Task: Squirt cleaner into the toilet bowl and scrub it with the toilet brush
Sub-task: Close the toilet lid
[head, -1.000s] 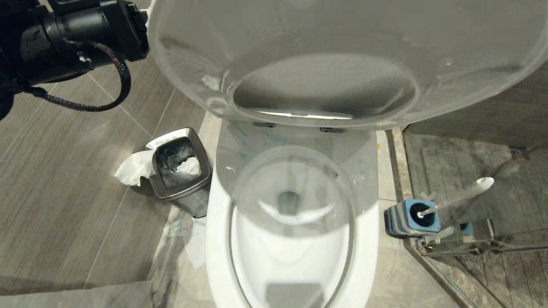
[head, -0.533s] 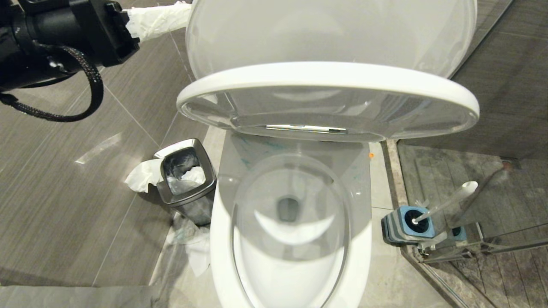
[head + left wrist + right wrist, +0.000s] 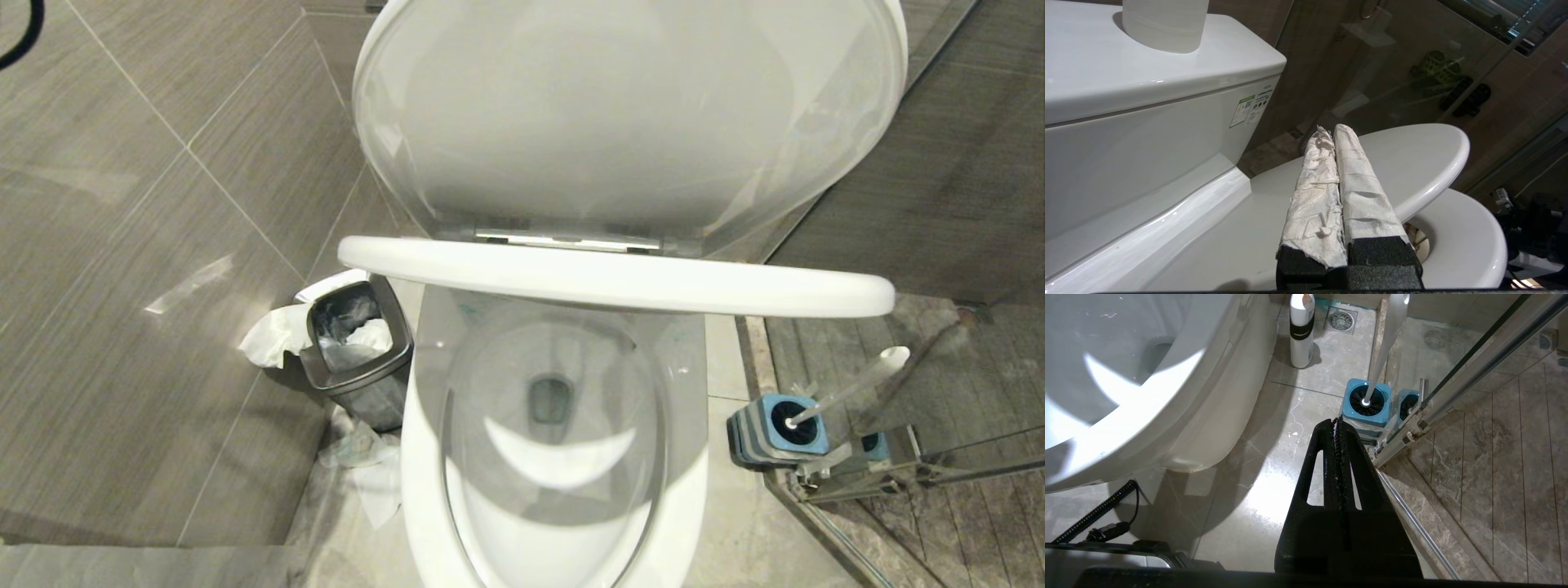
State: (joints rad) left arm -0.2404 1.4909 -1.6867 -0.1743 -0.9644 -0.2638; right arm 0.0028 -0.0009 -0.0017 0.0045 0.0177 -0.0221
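Observation:
The toilet bowl (image 3: 555,490) is open, with its lid (image 3: 629,122) upright and the white seat (image 3: 612,282) hanging about level, halfway down. A faint turquoise smear of cleaner (image 3: 467,310) shows on the rim under the seat. My left gripper (image 3: 1333,130) is shut and holds nothing. Its paper-wrapped fingers (image 3: 1363,192) reach over the seat (image 3: 1412,163) in front of the tank (image 3: 1147,134); I cannot tell if they touch it. The toilet brush (image 3: 849,380) stands in its blue-topped holder (image 3: 775,429) right of the bowl. My right gripper (image 3: 1336,421) hangs shut above the floor, just short of the holder (image 3: 1367,402).
A steel waste bin (image 3: 355,343) with crumpled paper stands left of the bowl. A glass shower screen with a metal rail (image 3: 1453,375) runs right behind the brush holder. A white bottle with a black band (image 3: 1301,330) stands on the floor by the bowl. A paper roll (image 3: 1165,22) sits on the tank.
The seat has swung down away from the lid to about level. My left arm has left the head view at the top left. The head view itself shifted early on.

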